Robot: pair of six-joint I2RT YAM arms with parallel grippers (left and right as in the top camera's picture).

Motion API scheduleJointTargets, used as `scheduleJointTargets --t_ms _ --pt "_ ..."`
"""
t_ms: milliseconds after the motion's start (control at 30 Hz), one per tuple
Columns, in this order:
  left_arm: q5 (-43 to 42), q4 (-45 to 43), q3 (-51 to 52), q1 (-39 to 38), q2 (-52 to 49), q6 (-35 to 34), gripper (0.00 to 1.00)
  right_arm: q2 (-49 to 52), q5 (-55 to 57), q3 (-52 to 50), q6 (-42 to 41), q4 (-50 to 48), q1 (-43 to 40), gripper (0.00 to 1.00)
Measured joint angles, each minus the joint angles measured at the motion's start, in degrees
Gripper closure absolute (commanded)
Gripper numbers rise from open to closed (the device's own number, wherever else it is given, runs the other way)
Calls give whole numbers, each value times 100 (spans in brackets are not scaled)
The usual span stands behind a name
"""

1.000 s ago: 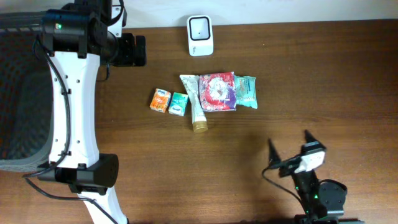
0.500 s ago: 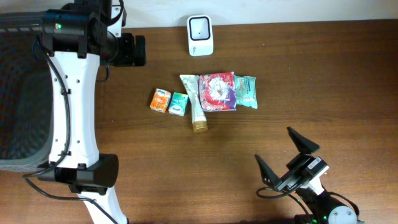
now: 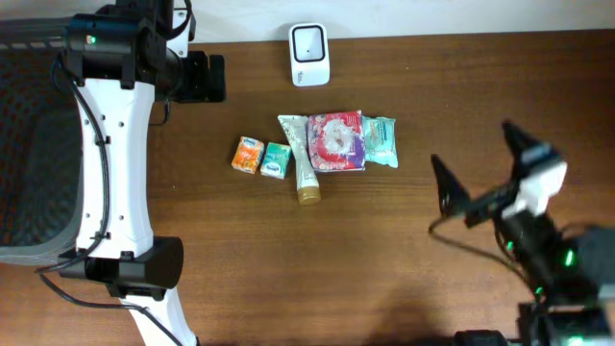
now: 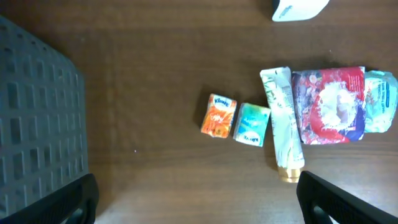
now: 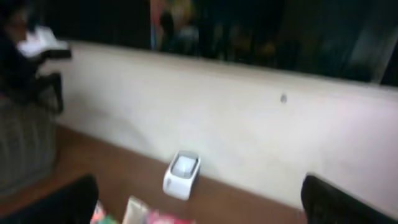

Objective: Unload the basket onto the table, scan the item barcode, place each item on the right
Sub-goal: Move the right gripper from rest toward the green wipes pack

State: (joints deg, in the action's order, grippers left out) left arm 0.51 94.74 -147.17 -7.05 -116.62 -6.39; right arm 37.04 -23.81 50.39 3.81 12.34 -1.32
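Right tool [image 3: 471,144]: risen from the near edge of the bench [image 3: 480,86] and swung right, jaws wide and empty; nothing is picked up yet, so the task looks barely begun. Left tool [image 4: 198,176]: wide open, empty, high over the bench's left side. Items, one row mid-bench, well short of the scanner [image 3: 309,55] at the far edge: orange pack [image 3: 248,155], green pack [image 3: 277,160], white tube [image 3: 304,165] lying flat with its gold cap nearest, red pouch [image 3: 335,141], teal pack [image 3: 381,141]; no barcode shows on any upper face.
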Motion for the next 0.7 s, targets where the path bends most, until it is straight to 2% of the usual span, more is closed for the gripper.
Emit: scheduleJointTargets --t_ms 33,133,200,333,467,633,700 --pt "2 13 0 0 0 -11 1 306 24 374 28 278 0 1" --pt "-2 17 2 0 0 -13 1 1587 20 2076 61 2422 -4 1" --pt "0 17 2 0 0 -13 1 2337 -289 2785 61 3252 -4 1" --pt "0 17 2 0 0 -13 1 3220 -1589 2933 63 3877 -9 1" --pt "0 15 2 0 0 -13 1 4087 -2050 2933 -59 4083 -9 2" --pt "0 17 2 0 0 -13 1 4712 -1252 3025 -750 4937 -9 2" --pt "-2 20 2 0 0 -13 1 4811 -715 3482 -841 5515 -9 1"
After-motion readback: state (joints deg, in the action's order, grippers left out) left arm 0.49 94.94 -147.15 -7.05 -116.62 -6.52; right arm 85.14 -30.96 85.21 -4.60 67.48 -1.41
